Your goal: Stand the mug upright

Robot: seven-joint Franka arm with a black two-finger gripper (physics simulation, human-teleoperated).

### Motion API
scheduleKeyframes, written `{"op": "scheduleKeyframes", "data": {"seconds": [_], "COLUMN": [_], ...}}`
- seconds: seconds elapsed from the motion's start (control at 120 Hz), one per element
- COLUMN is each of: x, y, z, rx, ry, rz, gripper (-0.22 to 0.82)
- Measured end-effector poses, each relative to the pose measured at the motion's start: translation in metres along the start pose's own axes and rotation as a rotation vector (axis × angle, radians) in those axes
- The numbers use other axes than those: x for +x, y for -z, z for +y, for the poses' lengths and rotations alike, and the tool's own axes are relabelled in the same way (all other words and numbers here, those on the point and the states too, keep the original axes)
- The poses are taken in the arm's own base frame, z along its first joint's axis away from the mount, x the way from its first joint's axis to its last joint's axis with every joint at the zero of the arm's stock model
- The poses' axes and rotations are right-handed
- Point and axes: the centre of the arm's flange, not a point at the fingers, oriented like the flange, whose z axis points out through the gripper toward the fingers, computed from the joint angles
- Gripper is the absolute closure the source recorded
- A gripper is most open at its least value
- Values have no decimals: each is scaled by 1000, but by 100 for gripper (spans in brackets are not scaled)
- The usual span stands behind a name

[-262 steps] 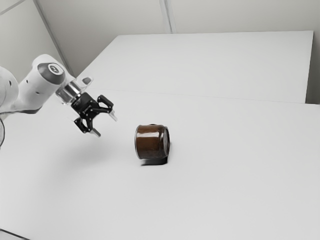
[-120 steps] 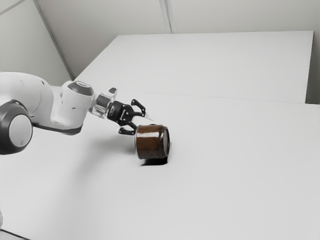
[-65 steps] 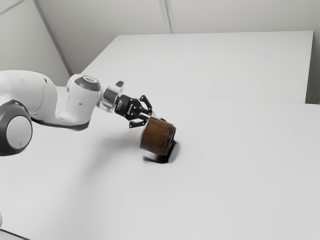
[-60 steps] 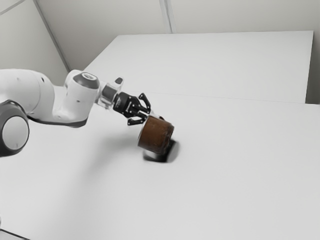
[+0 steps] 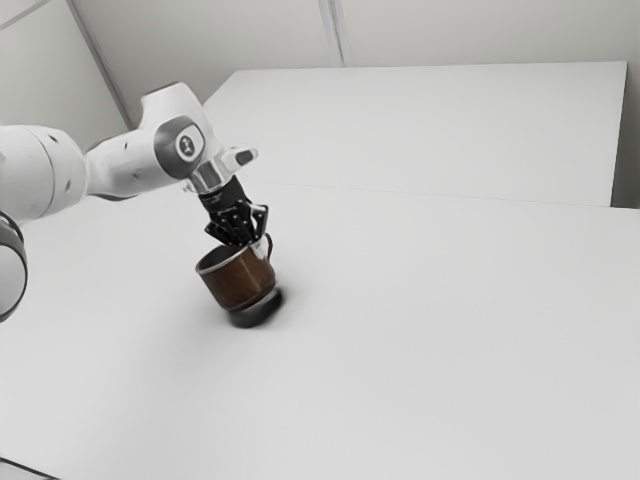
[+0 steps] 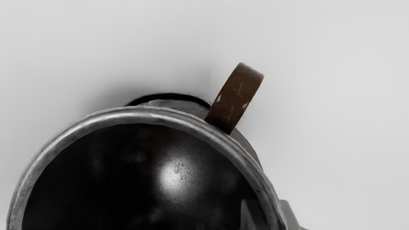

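Gripped by its wall, the brown mug (image 5: pixel 238 279) leans in the exterior view, its mouth up and tipped toward that view's left and its base just over its dark shadow. My gripper (image 5: pixel 255 246) comes down on the rim from above, on the side near the handle. In the wrist view the mug's metal rim (image 6: pixel 143 115) surrounds a dark interior, and the brown handle (image 6: pixel 238 95) sticks outward. My gripper (image 6: pixel 267 212) has one finger inside the mug and one outside, closed on the wall between them.
The white table (image 5: pixel 430 350) stretches around the mug. Beyond it stands a pale raised panel (image 5: pixel 430 130), and a thin dark cable (image 5: pixel 30 468) lies at the exterior view's lower left corner.
My gripper has swung from slanting to pointing steeply down and moved toward the exterior view's left, carrying the mug. It took hold of the lying mug, whose mouth has turned upward.
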Motion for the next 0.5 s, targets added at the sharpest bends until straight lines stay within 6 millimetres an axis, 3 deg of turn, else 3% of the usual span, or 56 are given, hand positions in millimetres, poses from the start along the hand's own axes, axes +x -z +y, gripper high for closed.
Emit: {"op": "scheduleKeyframes", "data": {"seconds": [0.183, 0.5], "x": [0, 3], "y": [-2, -18], "z": [-4, 1], "rx": [130, 172], "ry": [-58, -80], "rz": [15, 8], "gripper": [78, 78]}}
